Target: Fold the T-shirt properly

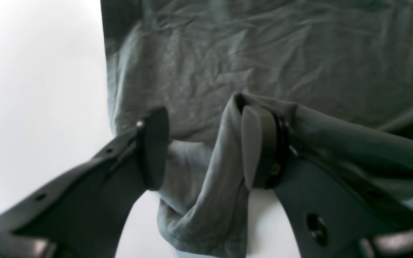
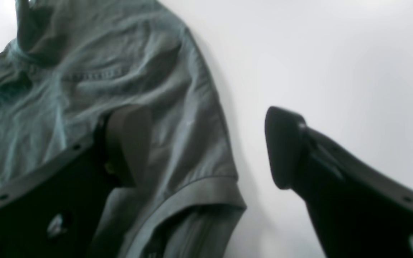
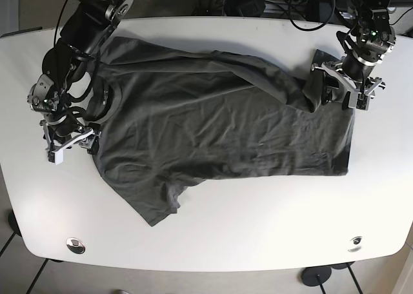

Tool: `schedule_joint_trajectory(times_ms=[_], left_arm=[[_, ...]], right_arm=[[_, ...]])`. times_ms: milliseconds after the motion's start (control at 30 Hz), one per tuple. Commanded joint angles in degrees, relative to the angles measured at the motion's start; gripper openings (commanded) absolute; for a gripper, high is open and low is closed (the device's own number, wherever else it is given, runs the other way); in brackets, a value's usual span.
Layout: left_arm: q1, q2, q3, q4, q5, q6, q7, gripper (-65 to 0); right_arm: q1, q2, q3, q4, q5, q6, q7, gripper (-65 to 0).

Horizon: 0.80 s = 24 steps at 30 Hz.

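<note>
Dark grey T-shirt (image 3: pixel 219 126) spread wrinkled across the middle of the white tabletop (image 3: pixel 213 236), collar end toward the base view's left edge, hem toward its right edge. One short sleeve (image 3: pixel 158 204) splayed out toward the near edge. Far side of the shirt folded partway over the body, running in a ridge from the far-left area to a bunched, lifted corner (image 3: pixel 313 88) near the far-right part of the tabletop.

In the left wrist view, left gripper (image 1: pixel 206 147) spread apart, a fold of the cloth (image 1: pixel 224 168) lying below one finger pad (image 1: pixel 253 143) and the gap between the jaws, not pinched; other finger (image 1: pixel 152 147) clear of that fold, above the shirt's edge. In the base view, same gripper (image 3: pixel 345 91) at the raised corner.

Right gripper (image 2: pixel 206 147) released, jaws wide; one finger (image 2: pixel 127 143) over the sleeve cloth (image 2: pixel 177 161) near its hemmed cuff, the other (image 2: pixel 285 147) over bare tabletop (image 2: pixel 335 53), just beside the shirt's edge. In the base view, that gripper (image 3: pixel 68 142) at the collar end, close to the left edge
</note>
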Motion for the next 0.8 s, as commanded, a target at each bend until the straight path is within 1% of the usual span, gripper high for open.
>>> schedule_joint_trajectory(times_ms=[33, 100, 167, 233, 267, 300, 367, 400, 433, 467, 500, 533, 567, 600, 700, 733, 767, 800], left_arm=[[-0.43, -0.82, -0.43, 0.87, -0.62, 0.03, -1.36, -34.4], [-1.75, -0.55, -1.13, 1.31, -0.97, 0.03, -1.36, -34.4], [-2.01, -0.46, -2.8, 1.4, -2.21, -0.06, -1.36, -33.9], [-3.33, -0.64, -4.91, 1.31, -7.04, -0.06, -1.27, -33.8], [-4.38, -0.55, -6.14, 1.04, -8.53, -0.06, -1.27, -33.8], [-5.53, -0.55, -7.19, 0.87, -9.41, 0.12, -1.27, -33.6], [-8.95, -0.46, -8.69, -0.89, -9.77, 0.29, -0.39, -33.6], [-11.86, -0.55, -8.69, -3.26, -9.77, 0.38, 1.9, -31.8], [-14.49, -0.64, -8.78, -5.37, -9.77, 0.38, 3.74, -28.6], [-17.22, -0.73, -9.04, -7.66, -9.77, 0.38, 5.59, -25.4], [-20.73, -0.82, -10.8, -11.62, -9.15, 0.47, 7.61, -22.6], [-22.84, -0.64, -11.68, -14.25, -7.92, 0.47, 8.4, -21.9], [-26.01, -0.64, -11.94, -18.3, -5.37, 0.38, 8.75, -21.7], [-28.65, -0.73, -11.68, -22.16, -2.64, 0.29, 8.75, -21.7], [-33.57, -0.64, -11.59, -30.25, 2.45, 0.03, 8.75, -21.7], [-35.59, -0.64, -11.59, -34.38, 4.04, 0.03, 8.58, -21.7], [-36.82, -0.64, -11.59, -37.2, 5.0, 0.03, 8.49, -21.7], [-37.88, -0.73, -11.59, -39.84, 5.62, 0.03, 8.4, -21.5]], right_arm=[[2.46, 1.27, 0.42, -3.84, 0.28, 0.03, 2.88, -17.6], [2.54, 2.77, 0.33, -7.89, 0.37, 0.03, 5.7, -17.9], [2.54, 2.94, 0.24, -9.82, 0.37, 0.03, 6.49, -17.9], [2.46, 2.86, 0.15, -11.49, 0.37, 0.39, 6.49, -18.2], [2.37, 2.68, 0.06, -11.75, 0.37, 0.47, 6.4, -18.2], [2.37, 1.62, -0.46, -11.75, 0.37, 0.47, 6.4, -18.2], [1.75, 0.22, -2.05, -11.4, 0.37, 0.47, 6.31, -18.2], [1.14, -0.05, -2.66, -11.4, 0.37, 0.47, 6.31, -18.4], [1.05, -0.05, -2.84, -11.4, 0.46, 0.47, 6.31, -18.4], [1.05, -0.66, -2.84, -11.58, 0.46, 0.47, 6.31, -18.4], [0.87, -1.45, -2.84, -11.4, 0.37, 0.47, 6.31, -18.5], [0.78, -1.63, -2.84, -11.4, 0.37, 0.47, 6.31, -18.9], [0.78, -1.63, -2.84, -11.58, 0.37, 0.47, 6.31, -23.0], [0.78, -1.63, -2.84, -11.67, 0.37, 0.47, 6.4, -33.3], [0.96, -1.63, -2.92, -11.67, 0.37, 0.47, 6.4, -61.7], [1.05, -1.63, -2.92, -11.67, 0.37, 0.47, 6.4, -62.1], [1.05, -1.63, -3.28, -11.58, 0.37, 0.47, 6.49, -59.6], [1.14, -1.63, -3.36, -11.58, 0.37, 0.47, 6.58, -59.5]])
